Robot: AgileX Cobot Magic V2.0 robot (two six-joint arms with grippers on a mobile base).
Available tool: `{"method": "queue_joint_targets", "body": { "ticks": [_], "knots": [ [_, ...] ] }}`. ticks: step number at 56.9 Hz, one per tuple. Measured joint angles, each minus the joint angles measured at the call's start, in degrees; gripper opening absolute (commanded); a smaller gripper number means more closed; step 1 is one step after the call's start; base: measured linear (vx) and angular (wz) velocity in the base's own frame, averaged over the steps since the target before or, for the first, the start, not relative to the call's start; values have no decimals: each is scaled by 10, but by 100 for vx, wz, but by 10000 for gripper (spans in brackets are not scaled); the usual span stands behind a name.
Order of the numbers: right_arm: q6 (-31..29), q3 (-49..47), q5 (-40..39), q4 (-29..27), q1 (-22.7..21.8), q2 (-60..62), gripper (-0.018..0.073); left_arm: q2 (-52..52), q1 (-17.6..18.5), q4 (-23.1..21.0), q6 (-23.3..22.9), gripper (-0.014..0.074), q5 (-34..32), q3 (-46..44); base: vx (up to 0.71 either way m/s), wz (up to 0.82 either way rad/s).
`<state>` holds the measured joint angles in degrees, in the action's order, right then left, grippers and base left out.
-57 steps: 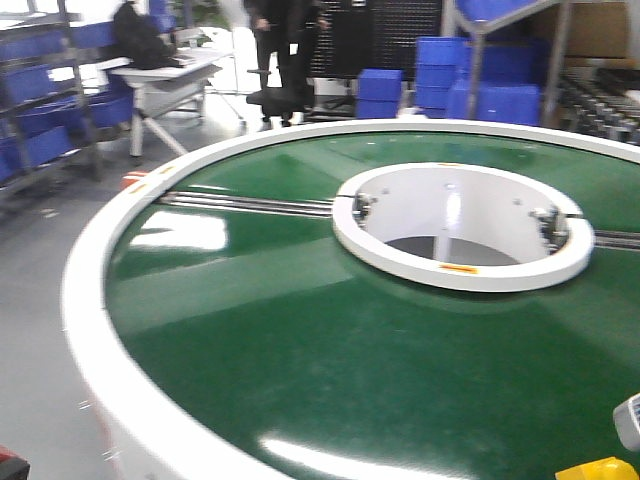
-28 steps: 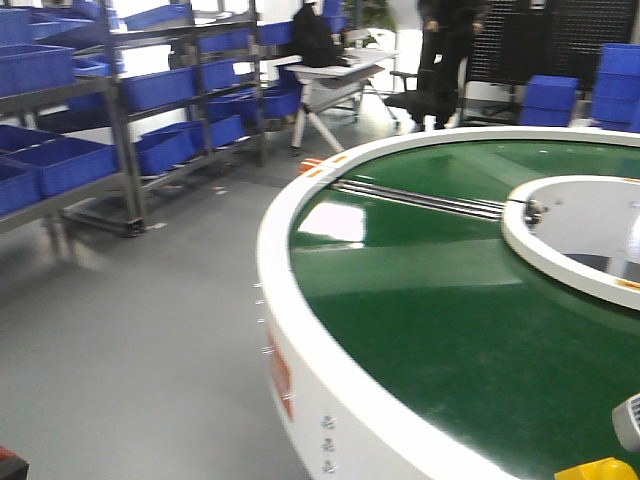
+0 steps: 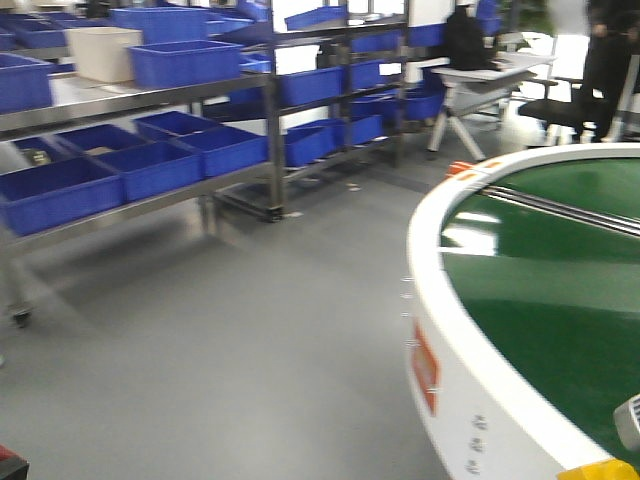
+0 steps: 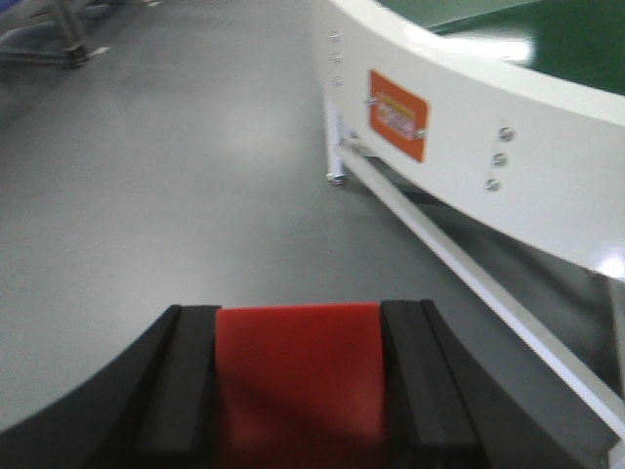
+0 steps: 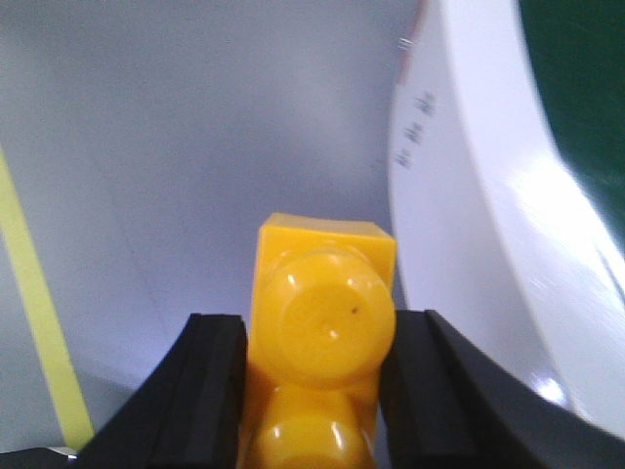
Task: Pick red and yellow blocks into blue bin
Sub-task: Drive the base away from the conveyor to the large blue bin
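1. The left tool (image 4: 298, 410) is clamping the red cube (image 4: 298, 357) over bare floor, just beside the desk (image 4: 547, 186).
2. The right tool (image 5: 314, 401) is squeezing the yellow brick (image 5: 327, 293), likewise off the desk's rim.
3. Blue crates (image 3: 185, 60) are lining a rack (image 3: 140, 103) well apart from the desk; the blue bin cannot be singled out.
4. Gripping both blocks firmly until each is hanging over the bin looks wisest.

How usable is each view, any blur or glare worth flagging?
Front view: smeared throughout, shelves and round table soft, bright glare on its green top. Left wrist: red block soft, floor blurred. Right wrist: yellow brick fairly sharp, strong glare on the table's white rim.
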<state>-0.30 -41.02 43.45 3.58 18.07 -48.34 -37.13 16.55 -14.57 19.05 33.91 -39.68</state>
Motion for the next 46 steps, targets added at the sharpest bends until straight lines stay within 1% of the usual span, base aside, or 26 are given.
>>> {"method": "queue_joint_targets", "body": {
  "ticks": [10, 18, 46],
  "knots": [
    [0, 0, 0, -1, 0, 0, 210, 1, 0, 0, 0, 264, 0, 0, -3, 63],
    [0, 0, 0, -3, 0, 0, 210, 1, 0, 0, 0, 264, 0, 0, 3, 44],
    [0, 0, 1, -3, 0, 0, 210, 1, 0, 0, 0, 264, 0, 0, 14, 18]
  ]
}}
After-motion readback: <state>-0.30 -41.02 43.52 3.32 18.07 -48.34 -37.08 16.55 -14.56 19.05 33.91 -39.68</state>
